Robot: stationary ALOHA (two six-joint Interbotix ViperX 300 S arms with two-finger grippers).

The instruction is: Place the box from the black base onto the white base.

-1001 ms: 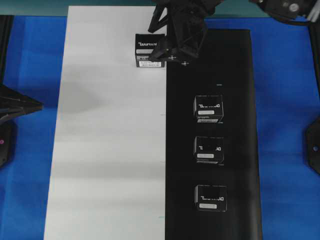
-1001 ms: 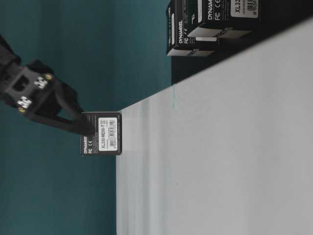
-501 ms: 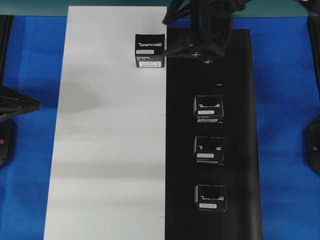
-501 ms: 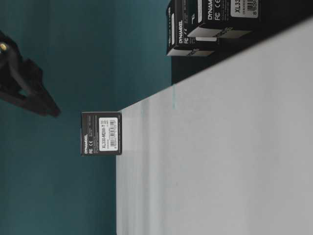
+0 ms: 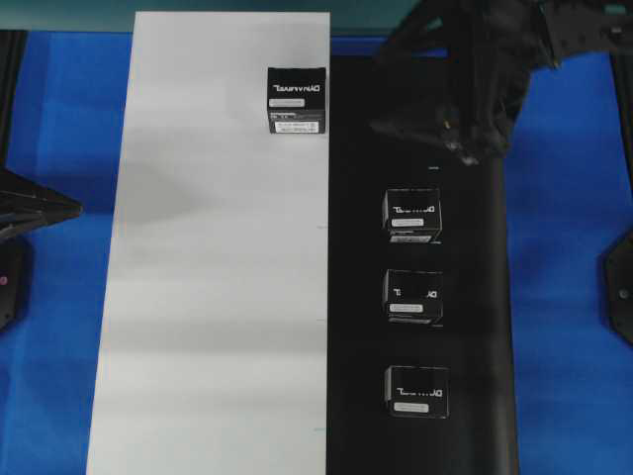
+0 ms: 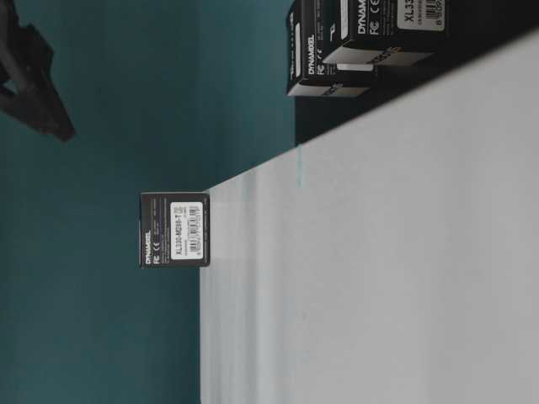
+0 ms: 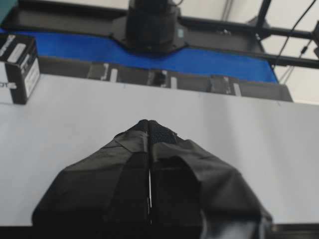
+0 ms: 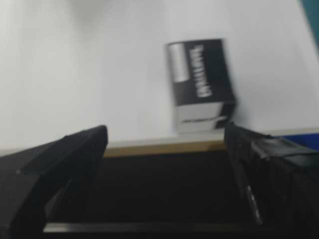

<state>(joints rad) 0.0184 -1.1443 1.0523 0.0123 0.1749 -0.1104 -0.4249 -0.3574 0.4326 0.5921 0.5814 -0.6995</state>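
Observation:
One box (image 5: 296, 99) stands alone on the white base (image 5: 218, 297) near its far right edge; it also shows as the box (image 6: 174, 229), the box (image 7: 17, 67) and the box (image 8: 202, 82). Three look-alike boxes (image 5: 412, 216) sit in a row on the black base (image 5: 356, 297). My right gripper (image 5: 425, 139) hovers open over the far end of the black base, apart from every box; in the right wrist view the right gripper (image 8: 164, 137) has nothing between its wide fingers. At the left edge of the white base, my left gripper (image 7: 149, 124) is shut and empty.
Blue surface (image 5: 564, 247) surrounds both bases. Black frame rails (image 5: 10, 79) run along the far left. The right arm's base (image 7: 152, 25) stands beyond the black base. One right finger (image 6: 38, 109) shows high against the teal backdrop.
My right gripper has drawn away to the right from the box on the white base and now hangs over the black base. The box stayed put. The left arm has not moved.

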